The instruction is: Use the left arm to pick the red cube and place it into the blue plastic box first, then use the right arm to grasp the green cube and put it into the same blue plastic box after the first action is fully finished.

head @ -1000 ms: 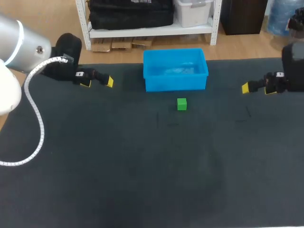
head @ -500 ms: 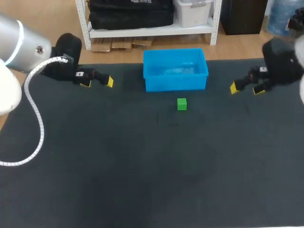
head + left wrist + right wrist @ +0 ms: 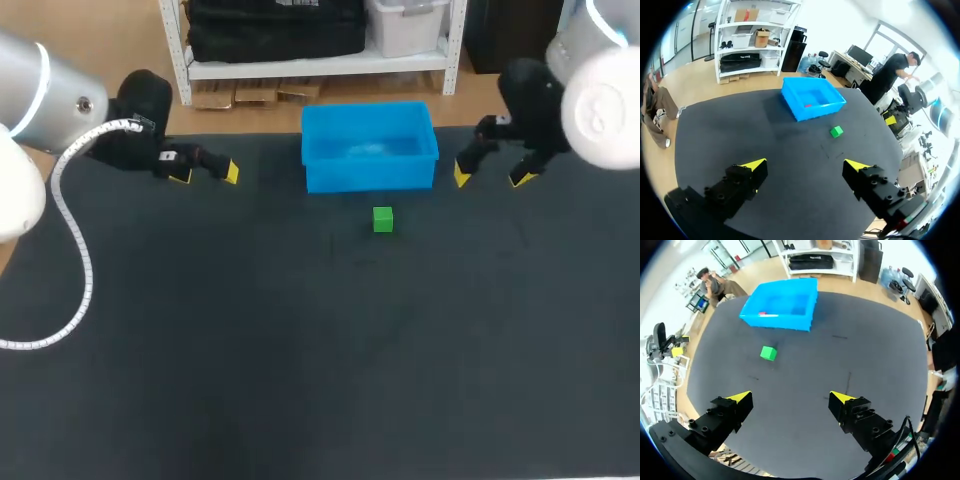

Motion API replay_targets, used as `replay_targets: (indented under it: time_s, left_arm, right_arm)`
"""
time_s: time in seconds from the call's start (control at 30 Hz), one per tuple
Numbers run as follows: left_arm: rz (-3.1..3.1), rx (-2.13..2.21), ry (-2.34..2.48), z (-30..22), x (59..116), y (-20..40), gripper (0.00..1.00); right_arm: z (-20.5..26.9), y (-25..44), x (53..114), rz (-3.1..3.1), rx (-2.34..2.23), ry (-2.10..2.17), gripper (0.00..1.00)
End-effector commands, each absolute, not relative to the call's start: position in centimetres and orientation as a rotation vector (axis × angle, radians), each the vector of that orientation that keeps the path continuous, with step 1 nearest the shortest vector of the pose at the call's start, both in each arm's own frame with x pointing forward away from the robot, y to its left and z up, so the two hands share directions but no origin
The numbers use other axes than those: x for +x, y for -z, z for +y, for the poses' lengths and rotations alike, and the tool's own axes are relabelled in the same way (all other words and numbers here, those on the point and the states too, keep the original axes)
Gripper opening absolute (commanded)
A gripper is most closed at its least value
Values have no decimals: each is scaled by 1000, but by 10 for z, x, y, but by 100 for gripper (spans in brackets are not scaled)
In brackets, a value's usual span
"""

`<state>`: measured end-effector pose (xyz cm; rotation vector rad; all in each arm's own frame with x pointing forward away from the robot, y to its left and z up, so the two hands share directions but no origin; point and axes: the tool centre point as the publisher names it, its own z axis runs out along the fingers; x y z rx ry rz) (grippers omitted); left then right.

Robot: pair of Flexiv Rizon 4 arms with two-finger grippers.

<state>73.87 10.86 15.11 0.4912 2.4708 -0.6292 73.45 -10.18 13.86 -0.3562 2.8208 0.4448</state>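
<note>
Shows red cube (image 3: 808, 105) only as sliver in box (image 3: 370, 175) at dark table's (image 3: 250, 350) far edge, green cube (image 3: 382, 219) nearby; left gripper (image 3: 206, 174), right gripper (image 3: 490, 177) wide.

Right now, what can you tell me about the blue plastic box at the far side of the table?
The blue rectangular plastic box is open-topped with a flared rim and stands upright on the dark table mat, at its far middle. A small red cube lies inside, partly hidden by the wall. The green cube sits in front of the box, apart from it. The right gripper, open, hangs off its right end without touching it.
</note>
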Motion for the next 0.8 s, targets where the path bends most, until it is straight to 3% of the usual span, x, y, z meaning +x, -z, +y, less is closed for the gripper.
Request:
replay_targets:
  time_s: [0.03, 0.8]
  left_arm:
    - [2464, 494, 637, 110, 738, -150, 100]
    - [2464, 494, 637, 110, 738, -150, 100]
  right_arm:
    - [-96, -137, 739, 2854, -350, -377, 100]
    - [-81, -129, 755, 3043, -369, -170, 100]
